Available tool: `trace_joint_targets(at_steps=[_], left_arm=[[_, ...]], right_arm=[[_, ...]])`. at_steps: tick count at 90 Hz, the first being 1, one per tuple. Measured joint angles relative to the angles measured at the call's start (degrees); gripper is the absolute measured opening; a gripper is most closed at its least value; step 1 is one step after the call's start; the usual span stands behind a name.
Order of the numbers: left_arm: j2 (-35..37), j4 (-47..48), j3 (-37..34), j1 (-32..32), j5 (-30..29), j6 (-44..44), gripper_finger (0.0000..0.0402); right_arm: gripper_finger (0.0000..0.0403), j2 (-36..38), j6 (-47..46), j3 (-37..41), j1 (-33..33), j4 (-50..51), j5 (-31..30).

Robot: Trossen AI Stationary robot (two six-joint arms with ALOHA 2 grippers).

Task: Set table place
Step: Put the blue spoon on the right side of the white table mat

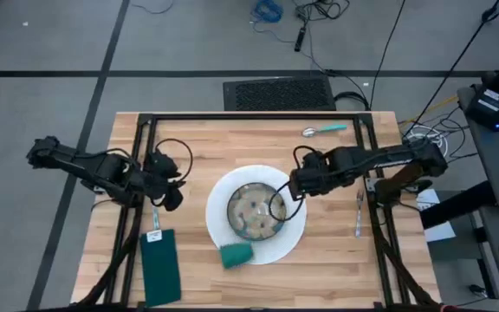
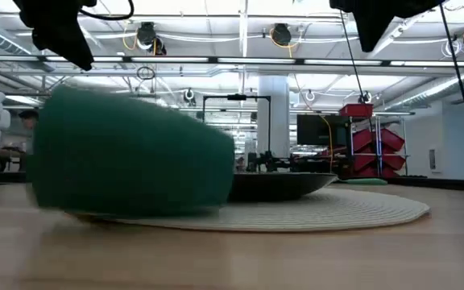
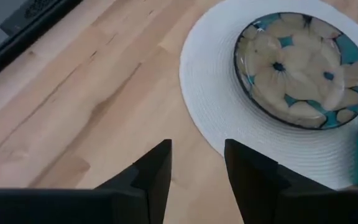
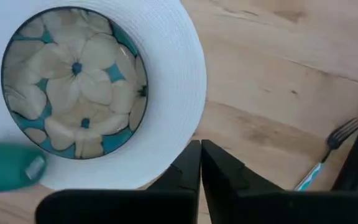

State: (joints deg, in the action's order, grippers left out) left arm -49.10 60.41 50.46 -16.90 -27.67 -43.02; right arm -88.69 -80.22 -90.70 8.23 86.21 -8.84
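We hovered both grippers beside the flowered plate (image 1: 255, 211) at frame centre: left gripper (image 3: 197, 163) spread, right gripper (image 4: 201, 163) pressed together, empty. Cutlery came next, we judged: the fork (image 1: 359, 213) lay at right, the spoon (image 1: 321, 131) above.

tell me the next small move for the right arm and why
Probably swing the right gripper out toward the fork and open it. It hovers shut and empty over the placemat's right edge, the plate is already centred, and the fork lies apart near the table's right side.

green cup (image 2: 131, 153) blurred, hiding bowl (image 2: 284, 187) partly
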Motion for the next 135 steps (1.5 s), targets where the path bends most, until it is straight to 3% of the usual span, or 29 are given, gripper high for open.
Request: trace_joint_targets(at_steps=[14, 42, 64, 79, 95, 106, 119, 135], left_arm=[[0.0, 0.0, 0.0, 0.0, 0.2, -0.1, 0.0134], [0.0, 0.2, 0.0, 0.0, 2.0, -4.6, 0.0134], [0.0, 0.1, 0.0, 0.0, 2.0, -7.7, 0.0134], [-0.4, 0.1, 0.0, 0.0, 0.7, -12.4, 0.0134], [-0.8, 0.0, 0.0, 0.0, 0.6, -16.3, 0.0134], [-1.1, 0.0, 0.0, 0.0, 0.5, -19.2, 0.0134], [-1.5, -0.1, 0.0, 0.0, 0.6, -20.3, 0.0134], [-2.3, -0.5, 0.0, 0.0, 2.1, -22.7, 0.0134]], right_arm=[[0.0, 0.5, 7.3, 0.0, -7.2, 4.0, 2.9], [0.0, 0.5, 35.0, 0.0, -27.4, 3.7, 4.1], [0.0006, -2.4, 55.1, -0.1, -45.0, 3.8, -1.8], [0.0051, -9.5, 63.7, -0.1, -54.7, 3.8, -5.1], [0.0132, -20.0, 76.0, 0.0, -58.1, 1.6, -14.8], [0.017, -25.7, 91.0, 0.0, -58.2, -1.3, -15.8], [0.0187, -29.7, 106.7, 0.0, -57.9, -7.0, -16.4], [0.0185, -31.6, 113.0, 0.0, -59.0, -14.1, -14.3]])
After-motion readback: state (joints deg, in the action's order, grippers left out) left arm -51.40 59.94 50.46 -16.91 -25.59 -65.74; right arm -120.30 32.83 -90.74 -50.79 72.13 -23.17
